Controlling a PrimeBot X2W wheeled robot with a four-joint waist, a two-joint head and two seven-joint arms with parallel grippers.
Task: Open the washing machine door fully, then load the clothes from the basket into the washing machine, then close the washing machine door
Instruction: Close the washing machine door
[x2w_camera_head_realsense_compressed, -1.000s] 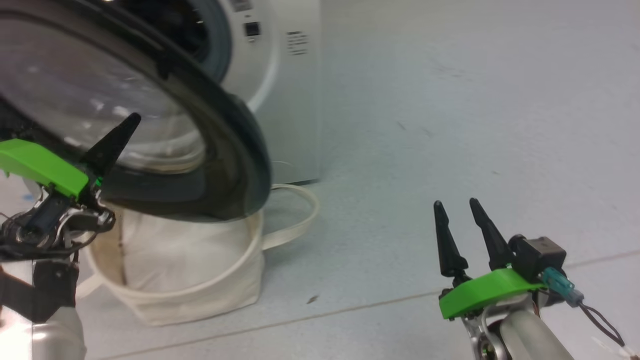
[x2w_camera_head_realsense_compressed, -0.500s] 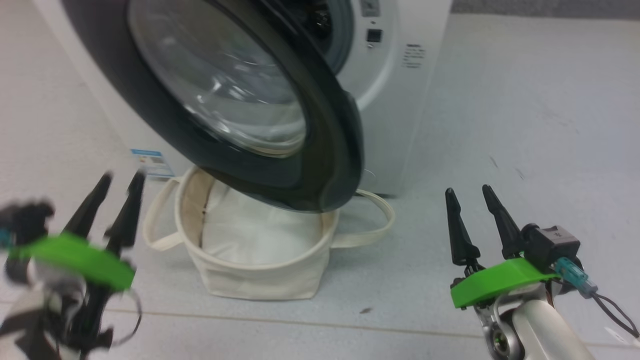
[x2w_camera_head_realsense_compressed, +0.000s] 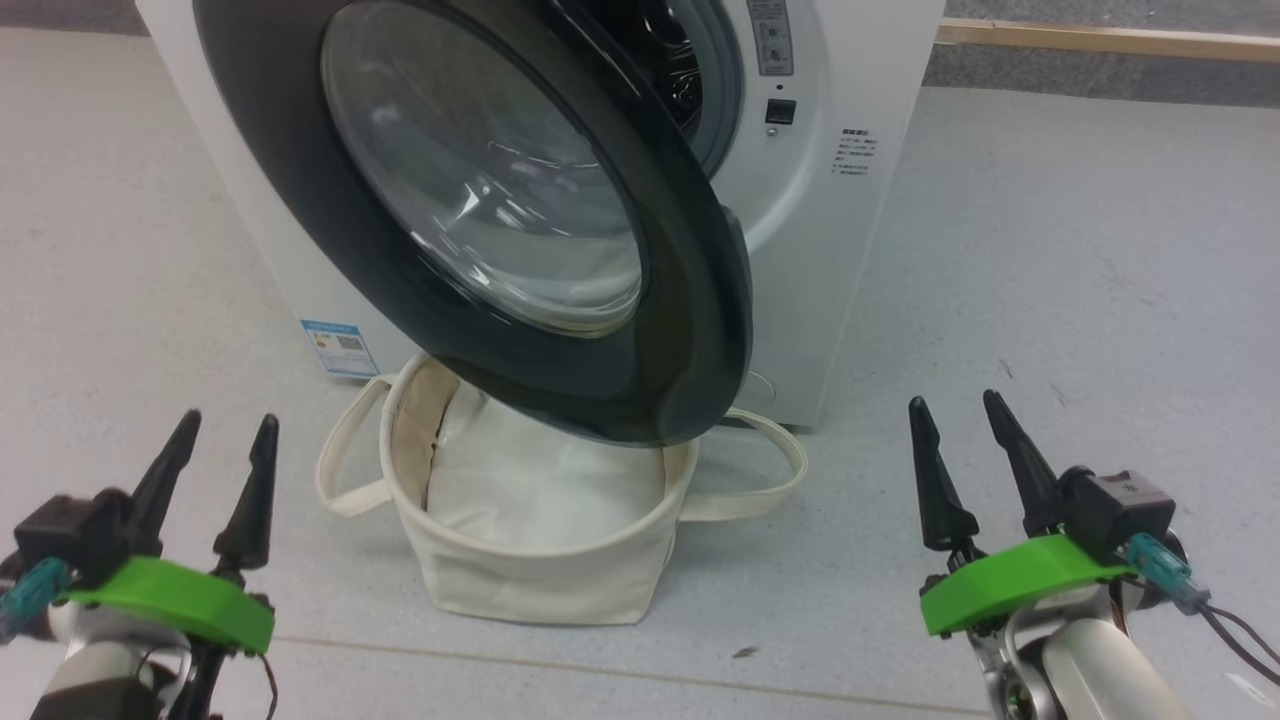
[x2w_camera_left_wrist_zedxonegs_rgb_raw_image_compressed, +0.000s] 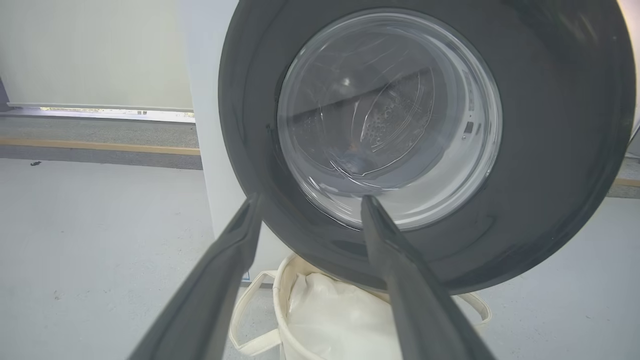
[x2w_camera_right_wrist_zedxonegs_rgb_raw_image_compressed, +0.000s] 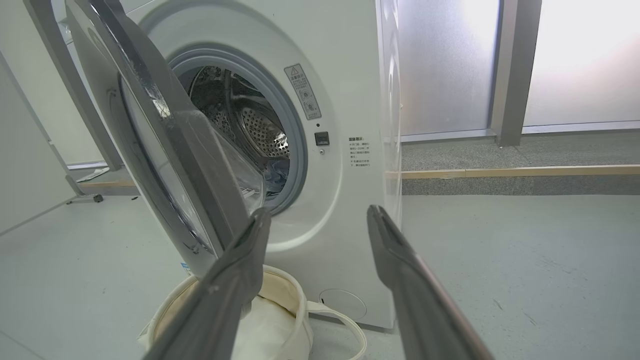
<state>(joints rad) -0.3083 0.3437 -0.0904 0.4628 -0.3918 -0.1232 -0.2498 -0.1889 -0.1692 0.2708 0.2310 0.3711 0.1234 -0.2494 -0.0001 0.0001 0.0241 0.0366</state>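
Note:
The white washing machine (x2w_camera_head_realsense_compressed: 850, 200) (x2w_camera_right_wrist_zedxonegs_rgb_raw_image_compressed: 345, 75) stands ahead with its black-rimmed glass washing machine door (x2w_camera_head_realsense_compressed: 560, 380) (x2w_camera_left_wrist_zedxonegs_rgb_raw_image_compressed: 550, 150) (x2w_camera_right_wrist_zedxonegs_rgb_raw_image_compressed: 165, 150) swung partly out over the basket (x2w_camera_head_realsense_compressed: 540, 590) (x2w_camera_left_wrist_zedxonegs_rgb_raw_image_compressed: 280, 300) (x2w_camera_right_wrist_zedxonegs_rgb_raw_image_compressed: 300, 310). The cream basket sits on the floor under the door, with plain white padding cloth (x2w_camera_head_realsense_compressed: 540, 480) in it. Of the clothes, a bluish piece of fabric (x2w_camera_right_wrist_zedxonegs_rgb_raw_image_compressed: 276, 175) shows low inside the drum. My left gripper (x2w_camera_head_realsense_compressed: 229, 420) (x2w_camera_left_wrist_zedxonegs_rgb_raw_image_compressed: 311, 197) is open and empty at the lower left, short of the door. My right gripper (x2w_camera_head_realsense_compressed: 952, 400) (x2w_camera_right_wrist_zedxonegs_rgb_raw_image_compressed: 318, 210) is open and empty at the lower right.
A blue label sticker (x2w_camera_head_realsense_compressed: 340, 348) marks the machine's lower left front. A wooden strip (x2w_camera_head_realsense_compressed: 1100, 40) runs along the far floor edge, with frosted glass panels (x2w_camera_right_wrist_zedxonegs_rgb_raw_image_compressed: 575, 60) beyond. A small dark speck (x2w_camera_head_realsense_compressed: 743, 652) lies on the grey floor before the basket.
The head camera has pulled back and swung, showing more of the machine. My left gripper has come away from the door's rim down to the lower left and now stands open.

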